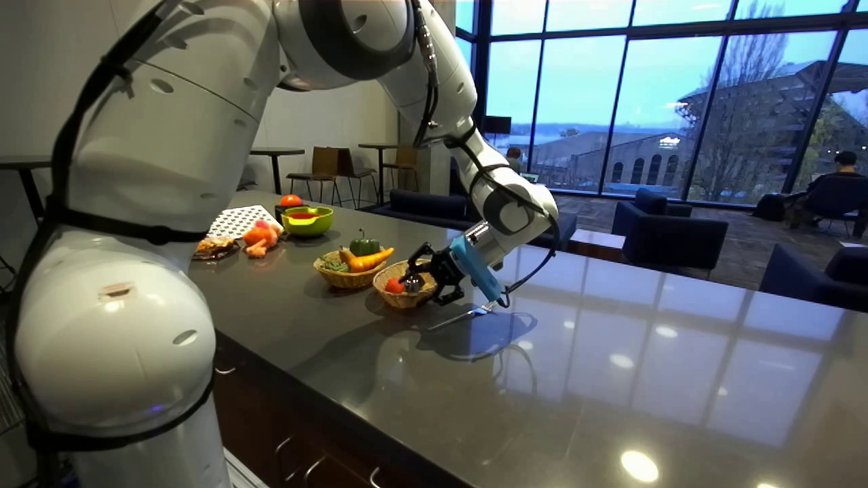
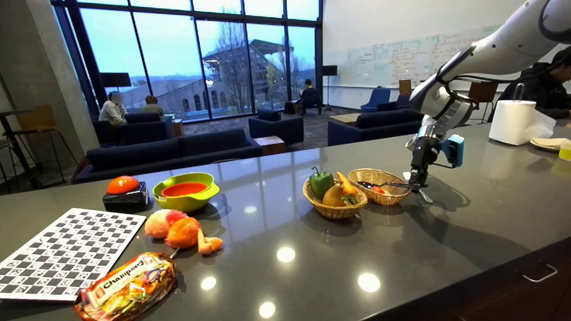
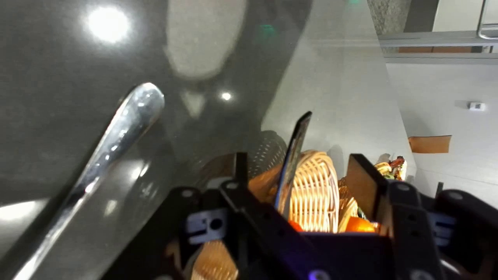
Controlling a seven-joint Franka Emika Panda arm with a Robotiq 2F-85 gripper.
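My gripper [image 1: 431,276] is open just above the rim of a wicker basket [image 2: 387,201]. It also shows in an exterior view [image 2: 417,183] and in the wrist view [image 3: 299,163]. A metal spoon lies in the basket, its dark bowl [image 2: 366,184] inside and its handle [image 3: 292,163] sticking out over the rim. The handle stands between my two fingers, nearer the left one in the wrist view; I cannot tell whether it touches. A red tomato [image 1: 394,285] is in the same basket. A silver utensil [image 1: 461,317], its handle [image 3: 105,159] in the wrist view, lies on the counter below me.
A second basket [image 2: 337,211] beside the first holds a green pepper [image 2: 321,183], a carrot [image 2: 345,183] and a brown round item. Farther along are a green bowl [image 2: 176,203], an orange button box [image 2: 126,200], a plush toy [image 2: 182,232], a noodle package [image 2: 131,285] and a checkered board [image 2: 67,254].
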